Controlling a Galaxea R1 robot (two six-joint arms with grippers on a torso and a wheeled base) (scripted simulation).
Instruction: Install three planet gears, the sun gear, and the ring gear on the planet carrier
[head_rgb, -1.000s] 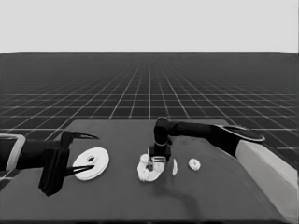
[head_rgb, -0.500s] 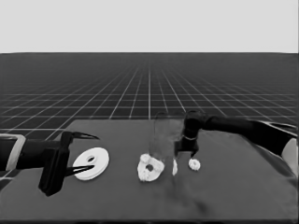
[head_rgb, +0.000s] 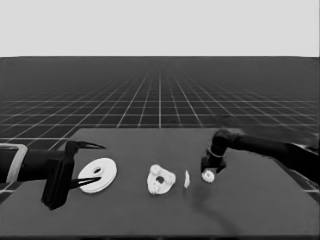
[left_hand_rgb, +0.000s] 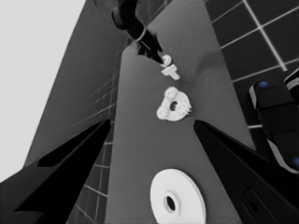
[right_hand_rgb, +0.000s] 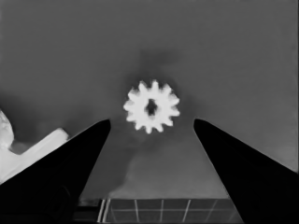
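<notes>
White parts sit on the dark table (head_rgb: 260, 210), placed here relative to the smaller round part (head_rgb: 160, 180), which lies near the table's middle. Far to its left, the left gripper (head_rgb: 89, 165) is parked over the table's left end, fingers spread wide apart w/ nothing between them in the left wrist view; the larger round part (head_rgb: 98, 174), a wide disc w/ a dark centre hole, lies flat under those fingers in the head view, not held. On the smaller round part itself sit three small toothed gears (left_hand_rgb: 173, 104), clustered around its centre hole. Just to its right a thin white piece (head_rgb: 187, 179) lies on the table, close by but apart from it. Further right, beyond the thin piece, the last loose gear (right_hand_rgb: 151, 106) lies flat on the table, teeth & centre hole plain in the right wrist view. Right gripper (head_rgb: 212, 170) hangs directly over that gear, arm reaching in from the right edge; its fingers are spread, one on each side of the gear, not touching it.
</notes>
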